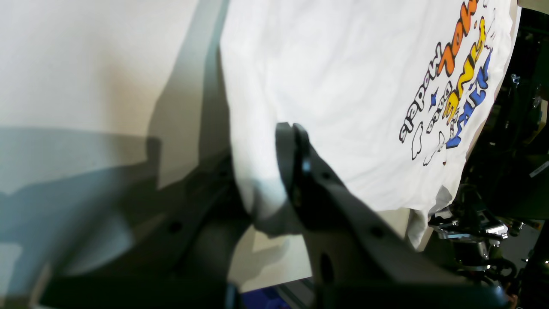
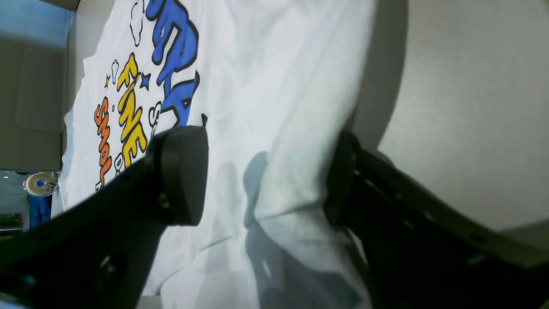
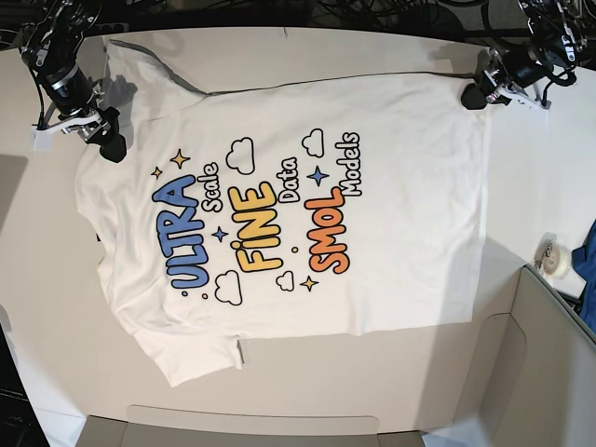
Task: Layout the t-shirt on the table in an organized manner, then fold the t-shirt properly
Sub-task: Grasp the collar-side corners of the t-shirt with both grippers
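The white t-shirt (image 3: 279, 205) lies spread on the table (image 3: 47, 307), its colourful print facing up, collar end to the left and hem to the right. My left gripper (image 3: 477, 95) is at the far hem corner. In the left wrist view this gripper (image 1: 293, 128) is shut, with the corner of the t-shirt (image 1: 343, 86) pinched in it. The far edge of the shirt runs taut from that corner. My right gripper (image 3: 102, 140) is over the far sleeve. In the right wrist view it (image 2: 263, 176) stands open, its fingers (image 2: 184, 171) straddling the cloth (image 2: 279, 86).
A grey-beige box panel (image 3: 549, 354) stands at the near right. Beside it lie a tape roll (image 3: 557, 258) and a dark blue cloth (image 3: 587, 251). The tape roll (image 2: 39, 183) also shows off the table edge in the right wrist view.
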Robot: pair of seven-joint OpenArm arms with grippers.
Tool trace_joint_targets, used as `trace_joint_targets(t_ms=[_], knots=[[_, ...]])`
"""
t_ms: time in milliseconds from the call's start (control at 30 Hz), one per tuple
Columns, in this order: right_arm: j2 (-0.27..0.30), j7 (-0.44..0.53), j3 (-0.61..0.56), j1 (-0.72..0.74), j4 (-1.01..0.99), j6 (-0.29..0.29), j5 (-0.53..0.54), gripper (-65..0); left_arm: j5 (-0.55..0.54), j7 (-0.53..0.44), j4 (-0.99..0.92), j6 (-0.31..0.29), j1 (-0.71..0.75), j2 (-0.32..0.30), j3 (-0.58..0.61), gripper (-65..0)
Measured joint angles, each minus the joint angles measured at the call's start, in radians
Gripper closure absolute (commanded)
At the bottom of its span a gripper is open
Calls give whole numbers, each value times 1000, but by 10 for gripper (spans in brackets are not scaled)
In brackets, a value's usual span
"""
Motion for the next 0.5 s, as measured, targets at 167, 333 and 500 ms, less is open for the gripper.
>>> trace_joint_targets(t_ms=[167,333,500], knots=[[1,13,-13,-17,1,7,5,-403,0,0,0,0,0,0,0,-17],[3,11,-15,-37,2,9,8,-245,0,0,0,0,0,0,0,-14],[5,-12,-25,-45,-3,6,-6,-5,0,-1,0,0,0,0,0,0]])
